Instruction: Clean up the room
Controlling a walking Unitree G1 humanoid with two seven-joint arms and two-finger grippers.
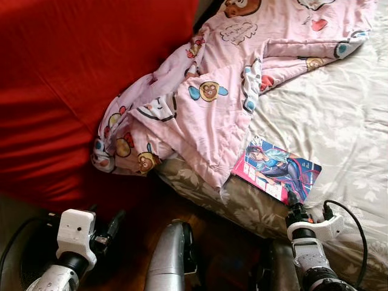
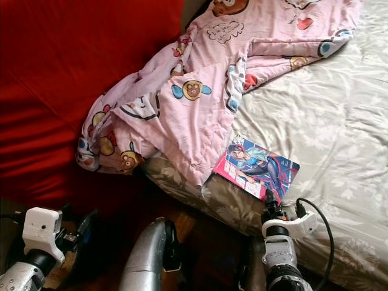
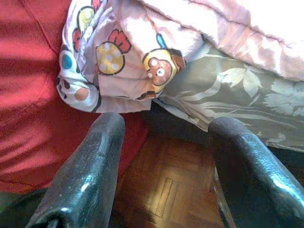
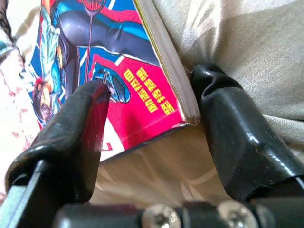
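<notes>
right gripper parted at the near corner of a comic book, one finger resting over the glossy cover, the other pressed into the bedsheet just off the spine edge. not yet clamped, by the look of it: corner sitting between the fingers, a sliver of gap on the spine side. likely the grasp step of clearing the bed. next move calls for closing on that corner, squarely enough that the thin, slick book does not pivot or slip out, then lifting clear of the sheet.

book lying flat on the floral sheet directly ahead of the right gripper, close to the mattress edge. cover bright: magenta border, a figure in blue and teal, yellow lettering on red near the gripped corner. pages pale at the edge, slim spine. far corner tucked just under or against the hem of a pink cartoon-print blanket, which spills beyond the book and off the bed's side.

left gripper low and idle, fingers wide apart, holding nothing, pointing toward the blanket's hanging end. wooden parquet floor beneath it, red fabric beside.
</notes>
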